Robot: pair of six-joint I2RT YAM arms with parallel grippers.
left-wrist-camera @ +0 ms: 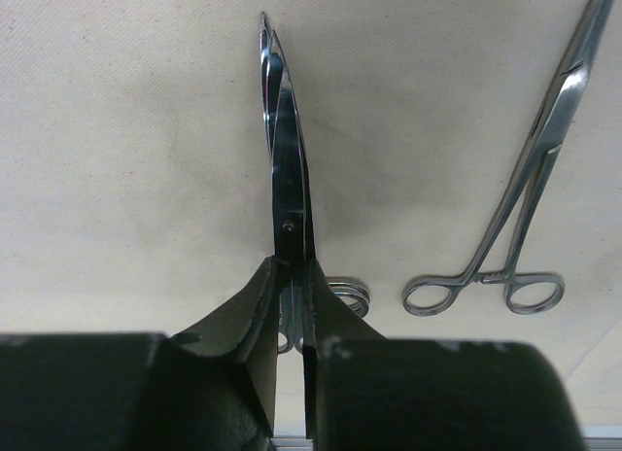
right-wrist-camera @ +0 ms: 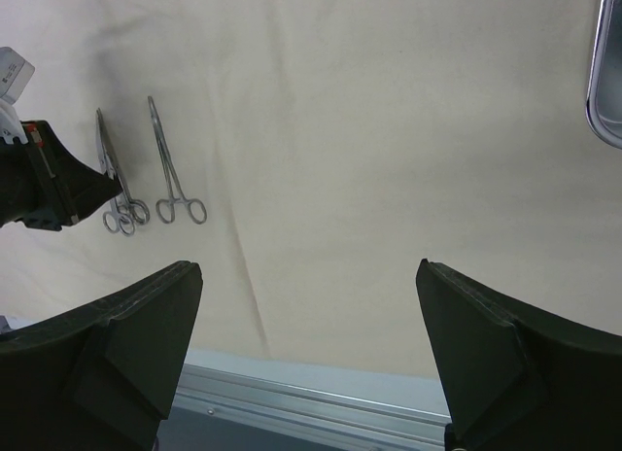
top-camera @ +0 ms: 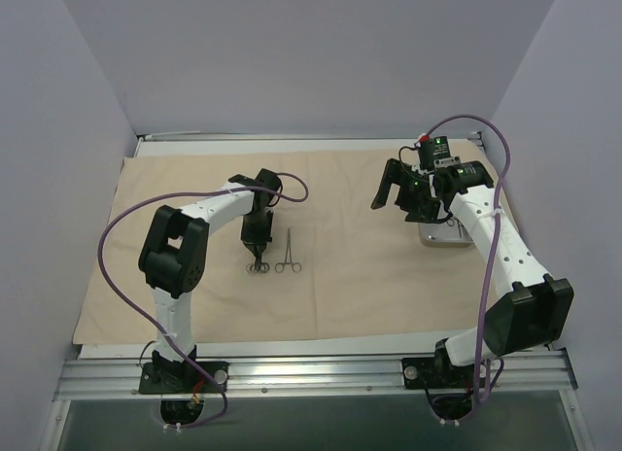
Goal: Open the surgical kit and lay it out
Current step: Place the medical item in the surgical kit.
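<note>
**Set the scissors down flat beside the forceps**

Your left gripper (left-wrist-camera: 290, 276) is clamped on the scissors (left-wrist-camera: 287, 150) just below the pivot. The blades are closed and point away from you, and the rings sit low by the cloth (top-camera: 369, 276). The scissors stand on edge in the jaws, and I cannot tell whether the rings touch the cloth yet.

The forceps (left-wrist-camera: 547, 145) lie flat just to the right, roughly parallel. Lower until the rings bear on the cloth. Then release gently so the scissors tip over flat, away from the forceps rather than onto them. Leave a clear gap between the two so each stays easy to pick up. Lift straight up afterwards, or a finger may drag the blades askew.

Your right gripper (right-wrist-camera: 309, 305) hangs wide open and empty above the cloth, near the tray (top-camera: 447, 239) at the right side. Hold it there, well apart from the left arm's work.
</note>
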